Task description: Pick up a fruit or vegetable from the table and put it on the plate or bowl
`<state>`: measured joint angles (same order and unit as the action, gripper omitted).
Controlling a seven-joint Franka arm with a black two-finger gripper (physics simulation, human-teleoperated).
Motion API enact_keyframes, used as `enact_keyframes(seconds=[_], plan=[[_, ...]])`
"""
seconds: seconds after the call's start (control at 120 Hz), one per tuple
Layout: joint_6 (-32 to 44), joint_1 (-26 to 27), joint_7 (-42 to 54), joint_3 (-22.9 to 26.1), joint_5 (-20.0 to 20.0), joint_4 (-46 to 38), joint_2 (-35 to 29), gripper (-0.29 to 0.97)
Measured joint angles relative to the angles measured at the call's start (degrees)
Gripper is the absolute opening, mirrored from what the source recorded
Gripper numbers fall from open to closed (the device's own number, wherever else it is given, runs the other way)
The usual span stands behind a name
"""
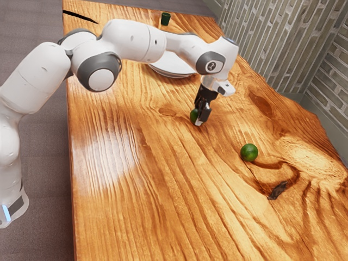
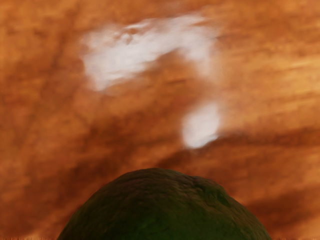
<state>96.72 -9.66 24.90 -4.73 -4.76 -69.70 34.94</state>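
Observation:
A small dark green lime (image 1: 193, 115) lies on the wooden table (image 1: 163, 190), just in front of the white plate (image 1: 173, 69). My gripper (image 1: 200, 118) is down at table height and shut on this lime, one black finger in front of it and hiding its right half. In the wrist view the lime (image 2: 162, 207) bulges up large right under my hand, with wood grain beyond it. A second lime (image 1: 249, 152) rests alone farther toward the exterior view's right. The plate is partly hidden behind my forearm.
A small dark green cup-like object (image 1: 165, 18) stands at the table's far end beyond the plate. A dark knot (image 1: 278, 190) marks the wood near the second lime. A brick wall (image 1: 293, 43) runs along the table's right side.

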Motion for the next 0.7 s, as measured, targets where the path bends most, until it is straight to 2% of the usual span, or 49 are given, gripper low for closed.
enact_keyframes(seconds=[0.367,0.7], plan=[[0.17,-0.8,0.12,0.23,-0.68,0.44,-0.91,0.29],[0.16,-1.05,0.41,-1.14,-0.33,3.5,-8.27,0.29]])
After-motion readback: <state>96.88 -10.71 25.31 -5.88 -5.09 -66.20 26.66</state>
